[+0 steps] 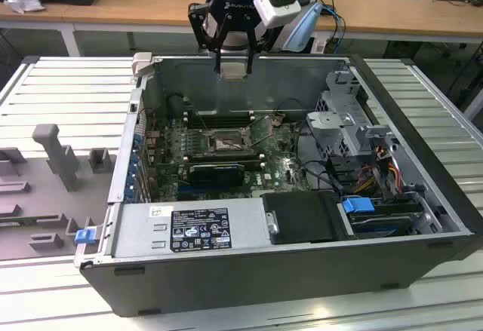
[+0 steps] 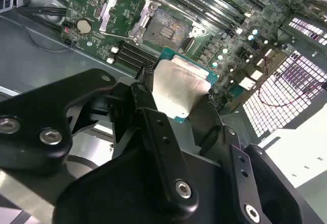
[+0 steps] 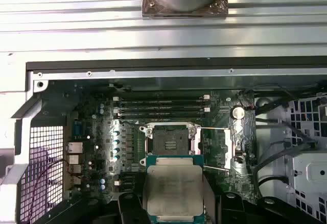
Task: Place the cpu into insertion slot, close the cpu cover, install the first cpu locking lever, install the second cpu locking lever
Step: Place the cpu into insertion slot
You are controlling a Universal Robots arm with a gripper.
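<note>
1. Gripper (image 1: 232, 65) pinches the cpu (image 1: 233, 74) by its edges, held above the inside of an open computer case (image 1: 302, 271) on the tabletop (image 1: 68, 90).
2. Insertion slot (image 1: 226, 143) lies bare on the green motherboard (image 1: 283, 169), at 6 o'clock from the cpu in the exterior view, well apart.
3. Cpu cover (image 3: 238, 142) stands swung open beside the slot.

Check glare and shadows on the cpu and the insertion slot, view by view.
Exterior view: computer case interior is shaded and the insertion slot dim, while the gripper sits in brighter light. First wrist view: ribbed table top washed out white; cpu evenly lit, no hotspot. Second wrist view: cpu face catches a pale sheen; table patch beyond the case blown out.
</note>
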